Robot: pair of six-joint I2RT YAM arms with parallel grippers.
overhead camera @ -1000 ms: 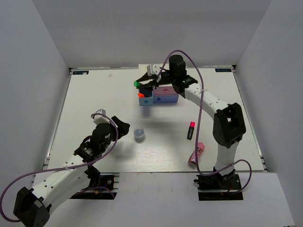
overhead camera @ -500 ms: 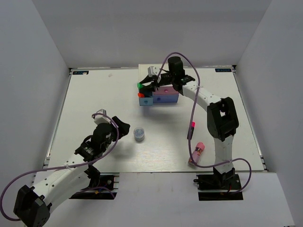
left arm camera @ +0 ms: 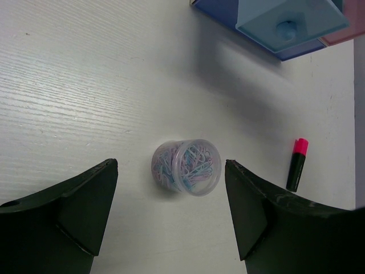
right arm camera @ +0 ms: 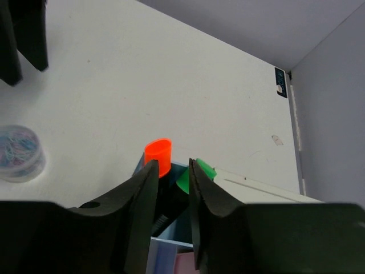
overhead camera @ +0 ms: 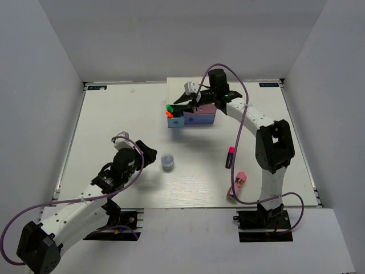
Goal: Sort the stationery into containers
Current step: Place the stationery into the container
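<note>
Upper centre of the overhead view: the right gripper [overhead camera: 179, 104] sits at the drawer chest [overhead camera: 199, 119], jaws narrow about the green highlighter [right arm camera: 183, 180], which lies beside the orange highlighter [right arm camera: 158, 153] in the pulled-out light blue drawer [left arm camera: 291, 20] — whether they clamp it cannot be told. A clean drop wants the pen level inside, then a straight lift clear. Lower left, the left gripper [overhead camera: 149, 155] gapes wide before the paper-clip pot [left arm camera: 186, 167] — empty.
</note>
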